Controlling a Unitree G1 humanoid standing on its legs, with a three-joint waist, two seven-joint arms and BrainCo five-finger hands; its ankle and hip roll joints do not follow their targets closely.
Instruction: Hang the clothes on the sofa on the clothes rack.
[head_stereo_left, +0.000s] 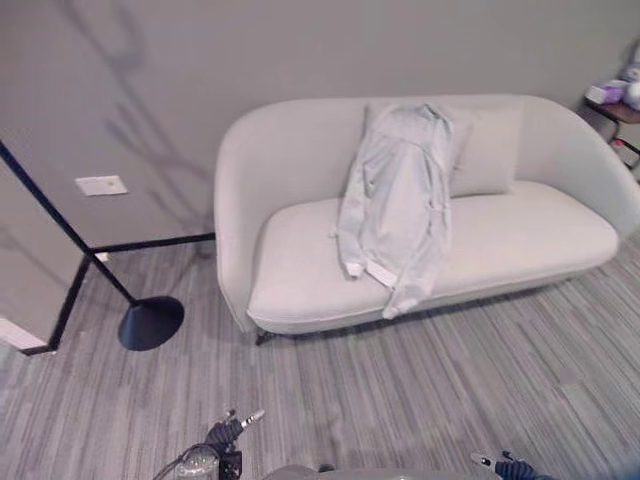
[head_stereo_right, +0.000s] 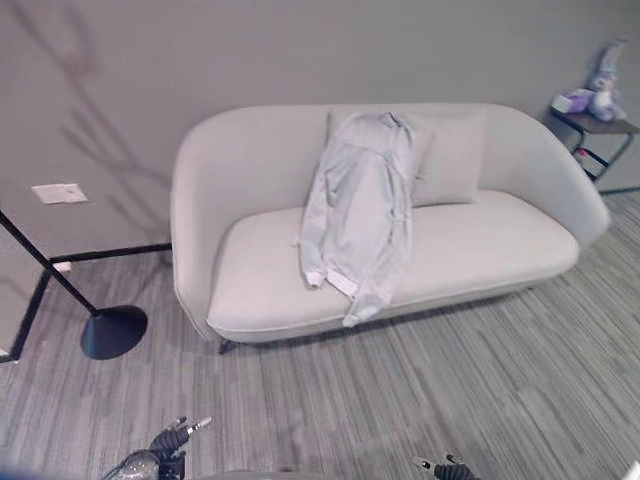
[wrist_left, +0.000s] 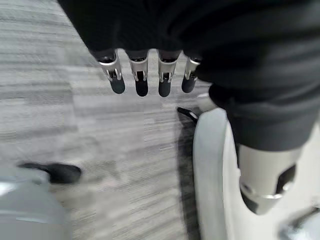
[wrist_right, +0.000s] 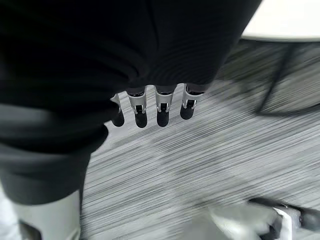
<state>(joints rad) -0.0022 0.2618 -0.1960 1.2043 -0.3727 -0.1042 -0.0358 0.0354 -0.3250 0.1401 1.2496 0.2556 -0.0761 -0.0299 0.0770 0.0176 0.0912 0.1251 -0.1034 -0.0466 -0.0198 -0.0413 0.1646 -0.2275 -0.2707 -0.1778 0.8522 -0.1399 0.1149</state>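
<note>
Lying jacket (head_stereo_left: 392, 205) on sofa (head_stereo_left: 520, 240)

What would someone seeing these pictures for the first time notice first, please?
A pale grey jacket lies draped over the backrest and seat of a curved off-white sofa, its hem hanging over the front edge. To the sofa's left stands a black metal rack with a round base. Both hands hang low over the striped grey carpet, holding nothing.

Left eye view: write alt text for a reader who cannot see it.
A pale grey jacket lies draped over the backrest and seat of a light curved sofa. A black clothes rack stands on the grey floor to the sofa's left, and both robot hands hang low, the left hand empty.
</note>
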